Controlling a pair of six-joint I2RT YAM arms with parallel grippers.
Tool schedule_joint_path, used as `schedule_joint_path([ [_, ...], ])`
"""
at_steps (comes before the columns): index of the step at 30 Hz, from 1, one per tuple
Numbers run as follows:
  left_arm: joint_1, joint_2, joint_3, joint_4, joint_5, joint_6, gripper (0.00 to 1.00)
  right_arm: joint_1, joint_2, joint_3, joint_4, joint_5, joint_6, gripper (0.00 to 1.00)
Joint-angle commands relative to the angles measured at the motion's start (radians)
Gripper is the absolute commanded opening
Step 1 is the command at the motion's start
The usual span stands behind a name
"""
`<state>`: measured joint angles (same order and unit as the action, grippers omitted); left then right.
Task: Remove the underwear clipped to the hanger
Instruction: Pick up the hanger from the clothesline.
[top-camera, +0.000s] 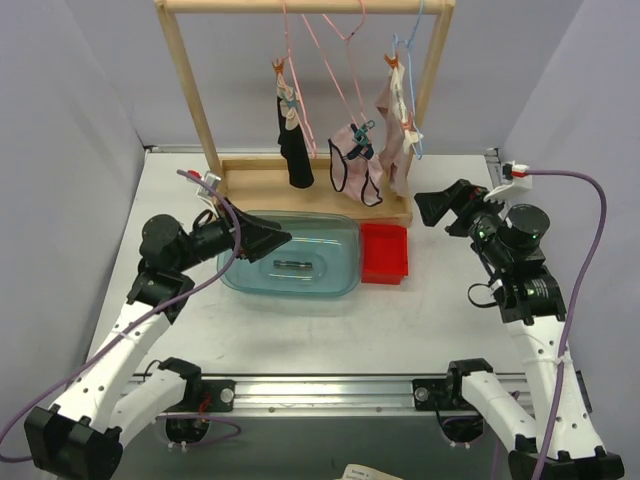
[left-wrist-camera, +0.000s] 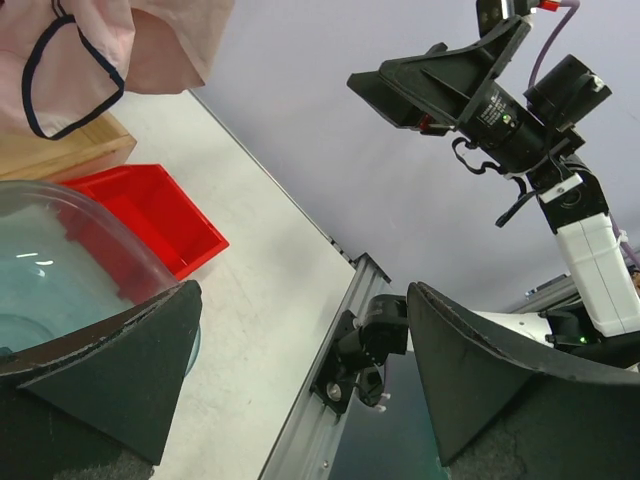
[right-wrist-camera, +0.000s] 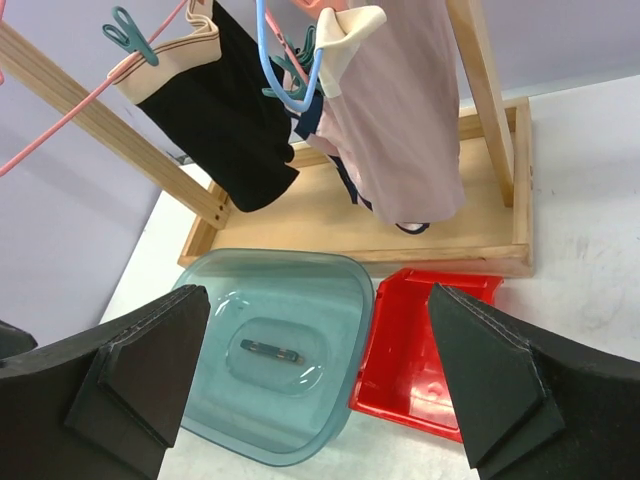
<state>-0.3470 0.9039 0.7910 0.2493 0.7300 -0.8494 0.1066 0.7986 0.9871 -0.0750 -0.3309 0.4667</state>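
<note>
**Underwear on the rack, both claws released**

Walled in left and right by pale panels. Bounded at the near edge by a metal rail (top-camera: 320, 388). Closed off at the far side of the table (top-camera: 300, 330) by a wooden rack (top-camera: 190, 90). Just in front of the rack's base board, a clear teal tub (top-camera: 238, 280), and just beside it on the right a red bin (top-camera: 385, 262). Bare tabletop between tub and rail, and again to the right of the bin.

Hanging from wire hangers (top-camera: 340, 40) under the rack's top bar: the underwear (top-camera: 350, 150), pinned with small clothespins (top-camera: 278, 68). At left, black briefs (top-camera: 296, 150) with a beige waistband. In the middle, pink briefs (top-camera: 360, 180) edged in dark trim, lowest of the set and close above the base board. At right, pale pink briefs (top-camera: 393, 130), near the right post.

Left gripper (top-camera: 280, 240) released, jaws spread wide over the tub's left side, grasping nothing. Right gripper (top-camera: 425, 208) likewise released and empty, beside the rack's right end, apart from the cloth.
</note>
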Motion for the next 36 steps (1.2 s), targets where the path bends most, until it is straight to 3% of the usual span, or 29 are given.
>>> schedule_joint_path([
  [1,0.000,-0.056,-0.001,-0.016,-0.026,0.036,0.94,0.005,0.027,0.033,0.063,-0.039,-0.013,1.00],
  [6,0.000,-0.083,-0.015,-0.047,-0.024,0.047,0.94,0.015,0.033,0.001,0.149,-0.103,-0.034,1.00],
  [9,0.000,-0.086,-0.015,-0.064,-0.021,0.053,0.94,0.057,0.071,0.050,0.107,-0.034,-0.082,1.00],
  [13,0.000,-0.097,-0.021,-0.090,-0.049,0.064,0.94,0.267,0.215,0.209,-0.020,0.309,-0.203,1.00],
  [14,0.000,-0.100,-0.018,-0.111,-0.052,0.069,0.94,0.391,0.249,0.243,-0.044,0.549,-0.229,1.00],
  [17,-0.001,-0.112,0.011,-0.192,-0.085,0.105,0.94,0.589,0.402,0.408,-0.124,0.934,-0.327,1.00],
  [20,-0.003,-0.138,0.030,-0.248,-0.119,0.145,0.94,0.611,0.513,0.541,-0.170,1.116,-0.339,1.00],
  [28,-0.004,-0.210,0.014,-0.341,-0.133,0.170,0.94,0.584,0.507,0.611,-0.190,1.164,-0.321,1.00],
  [36,-0.004,-0.208,-0.012,-0.303,-0.115,0.136,0.94,0.387,0.467,0.637,-0.239,0.883,-0.281,1.00],
])
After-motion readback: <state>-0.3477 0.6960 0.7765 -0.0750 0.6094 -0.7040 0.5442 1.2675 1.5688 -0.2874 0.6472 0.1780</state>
